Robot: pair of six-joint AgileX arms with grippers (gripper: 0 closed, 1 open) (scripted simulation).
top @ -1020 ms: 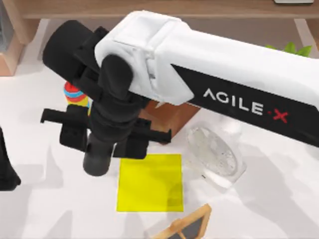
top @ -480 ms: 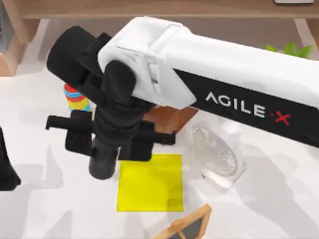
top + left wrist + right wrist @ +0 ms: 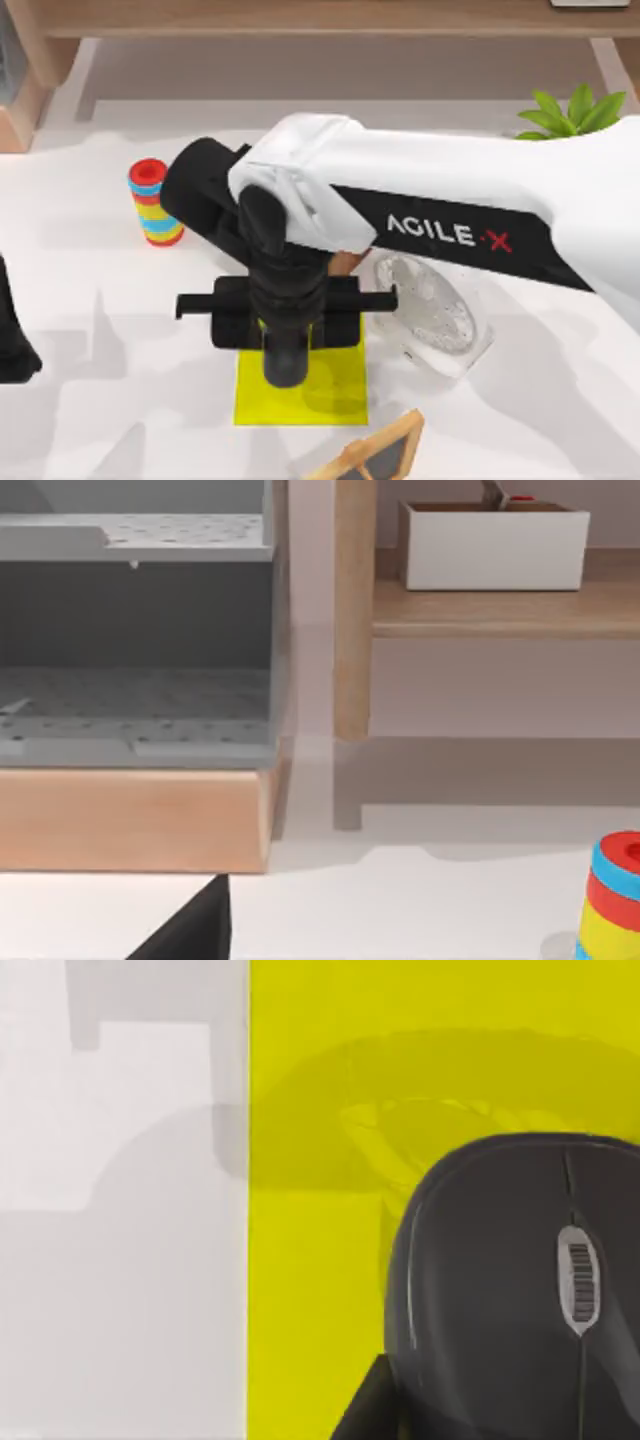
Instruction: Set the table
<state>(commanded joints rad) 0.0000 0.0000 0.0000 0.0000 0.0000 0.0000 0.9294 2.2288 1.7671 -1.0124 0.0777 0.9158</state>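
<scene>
The right end effector [image 3: 285, 372] is hovering over the yellow mat [image 3: 340, 395], having travelled from the left of the mat toward the worktop's centre over the last second while descending. In the right wrist view it is carrying a dark computer mouse [image 3: 520, 1290], scroll wheel up, its fingers clamped around the mouse's body, which is casting a shadow on the mat below, so the mouse is judged to be just short of contact. This shift suggests the placing step is nearing completion, with release still to come. Outward, a clear glass dish [image 3: 430, 310] is lying just beside the mat, and a striped ring stack [image 3: 155, 203] is standing well apart on the white worktop [image 3: 120, 400]. The left arm [image 3: 15, 345] is sitting parked at the worktop's left edge; whether its end effector is open cannot be told.
</scene>
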